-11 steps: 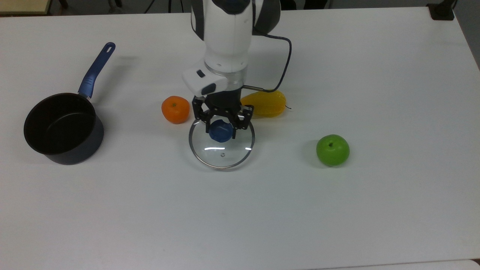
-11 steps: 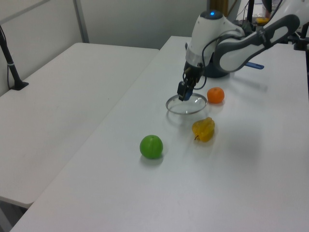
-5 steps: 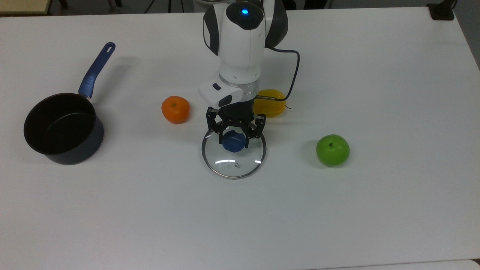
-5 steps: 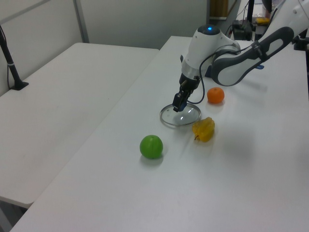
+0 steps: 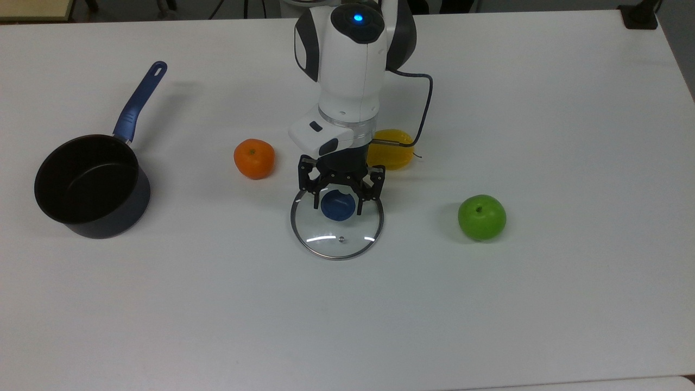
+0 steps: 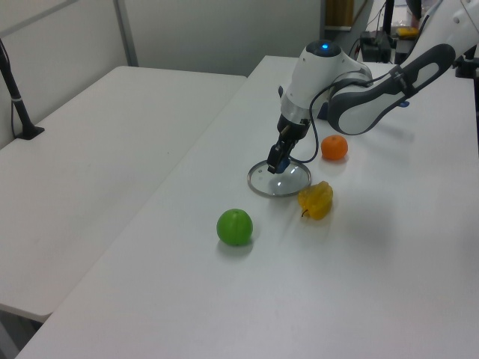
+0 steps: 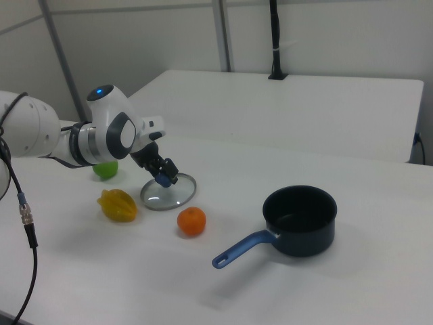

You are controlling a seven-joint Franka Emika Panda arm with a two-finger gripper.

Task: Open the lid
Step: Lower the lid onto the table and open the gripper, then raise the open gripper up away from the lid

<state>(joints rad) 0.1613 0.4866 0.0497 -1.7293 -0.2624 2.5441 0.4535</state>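
Lid (image 5: 337, 225) lies flat on your surface (image 5: 543, 304) at frame centre, far right of the saucepan (image 5: 89, 187), its blue knob (image 5: 337, 205) directly between your tool's (image 5: 337, 205) spread fingers, apparently not clamped.

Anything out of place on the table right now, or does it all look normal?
Nothing is spilled or damaged. The one oddity: the lid sits on the table among the orange, yellow fruit and green apple, far from the open saucepan. The gripper straddles its blue knob.
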